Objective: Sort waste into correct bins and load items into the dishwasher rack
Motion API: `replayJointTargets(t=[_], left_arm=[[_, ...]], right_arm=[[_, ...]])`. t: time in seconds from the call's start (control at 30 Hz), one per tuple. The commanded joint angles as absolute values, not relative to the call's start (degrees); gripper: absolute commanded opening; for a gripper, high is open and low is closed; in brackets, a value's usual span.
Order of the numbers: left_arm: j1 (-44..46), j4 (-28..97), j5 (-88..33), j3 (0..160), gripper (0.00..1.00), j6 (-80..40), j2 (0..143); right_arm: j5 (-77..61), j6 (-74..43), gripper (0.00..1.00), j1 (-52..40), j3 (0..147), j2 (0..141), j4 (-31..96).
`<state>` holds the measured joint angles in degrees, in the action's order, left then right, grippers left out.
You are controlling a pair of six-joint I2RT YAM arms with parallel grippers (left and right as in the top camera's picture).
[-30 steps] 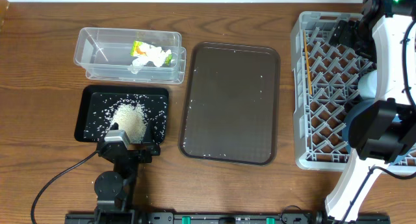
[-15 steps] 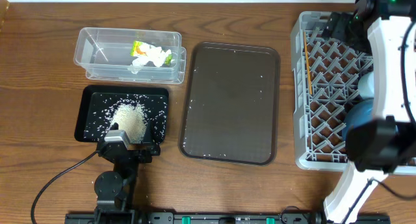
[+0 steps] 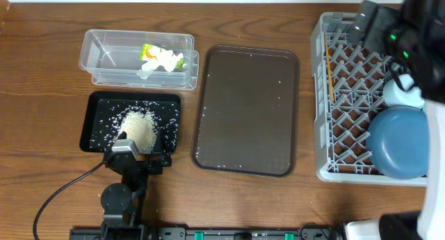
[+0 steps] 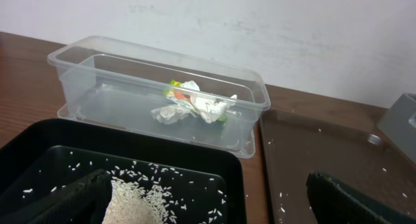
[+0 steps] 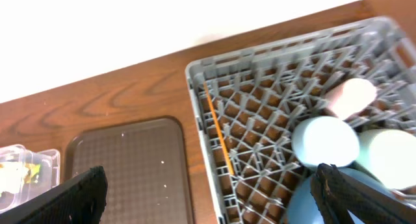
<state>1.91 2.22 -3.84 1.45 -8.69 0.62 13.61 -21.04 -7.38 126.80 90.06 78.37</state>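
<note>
We count five items in the grey rack [image 3: 348, 94]: one dark-blue bowl [image 3: 398, 141], one light-blue bowl [image 5: 325, 141], one mint-green bowl [image 5: 389, 158], one pink cup [image 5: 350, 97] and one orange stick [image 3: 329, 73]. One rice heap [image 3: 139, 127] lies in the black tray [image 3: 94, 125]. The crumpled tissues [image 3: 163, 59], too tangled to count, share the clear tub [image 3: 104, 42] with one wrapper [image 3: 148, 52]. From overhead the blurred, cut-off right arm [image 3: 410, 31] hides the cup. The right gripper [image 5: 218, 201] hangs high over the rack, jaws wide apart and empty. The left gripper [image 4: 208, 204] sits low at the black tray's near edge, likewise spread and empty.
</note>
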Motion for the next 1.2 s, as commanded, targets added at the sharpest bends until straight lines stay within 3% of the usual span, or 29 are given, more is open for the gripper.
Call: replayJointTargets(t=[0.0, 0.23, 0.8, 1.17], left_arm=[[1.63, 3.77, -3.38, 0.23, 0.97, -7.51, 0.23], [1.63, 3.77, -3.38, 0.23, 0.97, -7.51, 0.23], [1.63, 3.77, -3.38, 0.23, 0.97, -7.51, 0.23], [1.63, 3.77, -3.38, 0.23, 0.97, -7.51, 0.23]], right_arm=[[16.47, -22.72, 0.99, -7.94, 126.21, 87.07, 78.32], [15.97, -23.66, 0.99, -7.94, 111.87, 76.79, 68.25], [4.54, -23.70, 0.99, -7.90, 32.73, 30.39, 12.19], [3.97, -25.96, 0.99, -7.88, 4.60, 9.69, -10.98]])
